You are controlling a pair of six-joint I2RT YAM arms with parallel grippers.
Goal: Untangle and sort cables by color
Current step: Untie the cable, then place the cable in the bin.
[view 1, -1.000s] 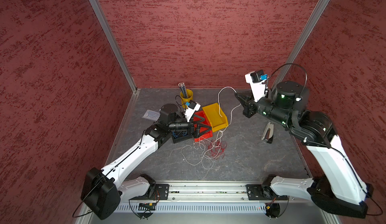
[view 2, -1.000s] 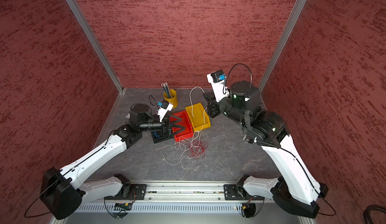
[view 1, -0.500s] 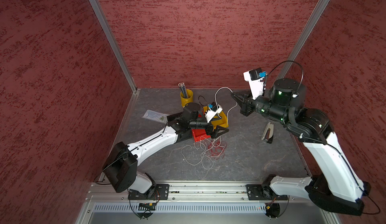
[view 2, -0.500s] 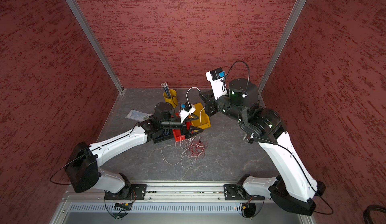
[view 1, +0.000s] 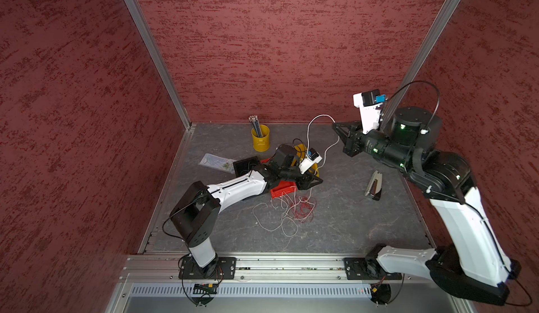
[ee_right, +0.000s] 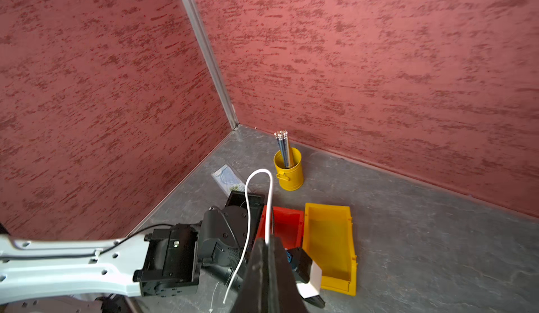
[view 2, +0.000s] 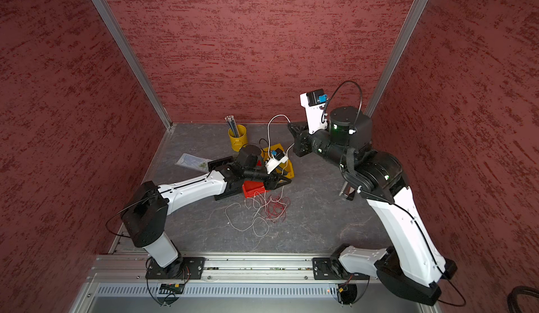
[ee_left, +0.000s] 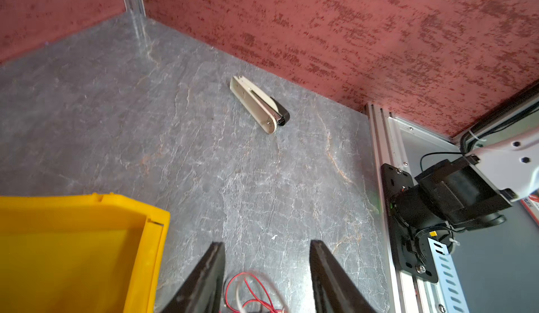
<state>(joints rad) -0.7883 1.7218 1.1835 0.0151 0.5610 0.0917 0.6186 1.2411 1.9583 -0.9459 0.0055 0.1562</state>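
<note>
Treat the sort as barely begun. The right jaws are closed on one white cable (ee_right: 259, 172), held high above the counter (view 1: 350, 227). Its slack hangs down toward the other cables (view 1: 294, 210). These red and white strands lie knotted together on the counter, just beside the red bin (view 1: 281, 191). The left jaws stand apart, gripping nothing, low over red and white loops at the edge of that knot. The yellow bin (ee_left: 87, 206) is empty, as is what shows of the red bin. The black bin (view 1: 245, 165) is largely hidden. Judge every red and white strand as still to be separated and binned.
</note>
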